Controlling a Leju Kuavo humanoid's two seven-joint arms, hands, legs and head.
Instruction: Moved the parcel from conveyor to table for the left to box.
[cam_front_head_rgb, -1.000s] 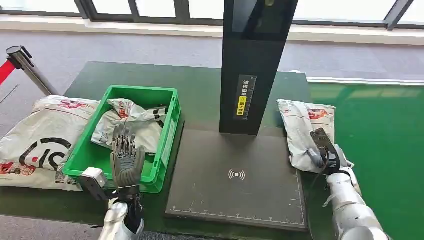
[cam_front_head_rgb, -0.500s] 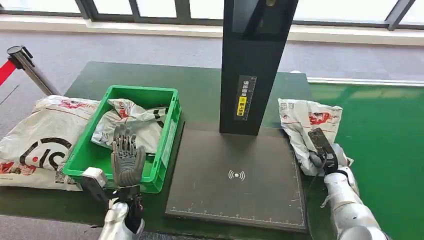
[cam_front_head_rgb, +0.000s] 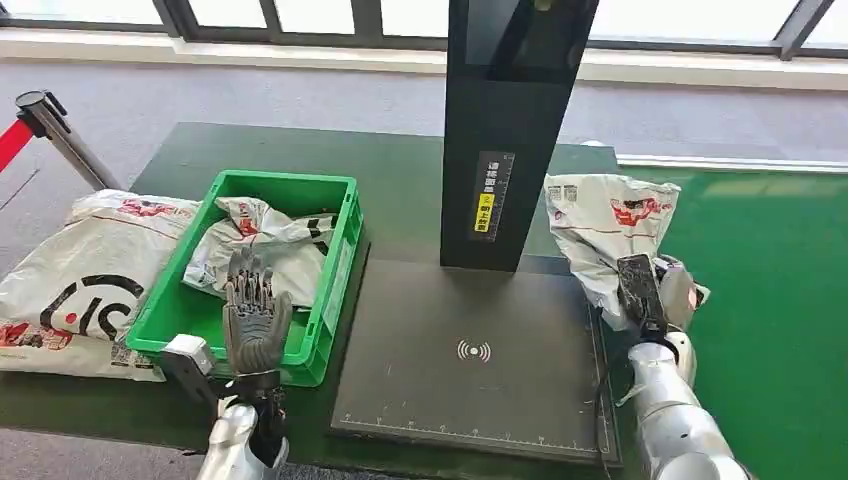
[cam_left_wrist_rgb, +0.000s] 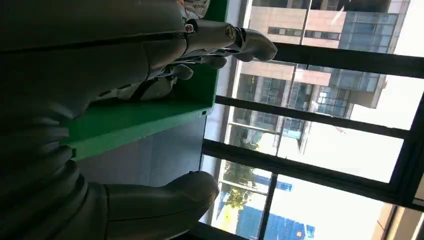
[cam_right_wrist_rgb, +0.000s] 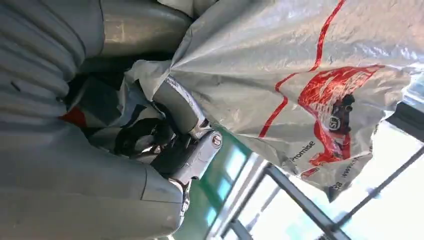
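Right hand (cam_front_head_rgb: 648, 300): fingers largely buried in the parcel (cam_front_head_rgb: 608, 232)'s folds.
Parcel print: lettering too small to read.
Black tower (cam_front_head_rgb: 510, 120): top cut off.
Flat bag (cam_front_head_rgb: 75, 280): left end cropped.

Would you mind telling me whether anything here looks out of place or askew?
Only the crumpled parcel in the right hand is askew, tilted up beside the black column. Another large parcel lies outside the green crate, on the table.

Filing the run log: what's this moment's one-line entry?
right hand: holds parcel, lifted | left hand: open by green bin
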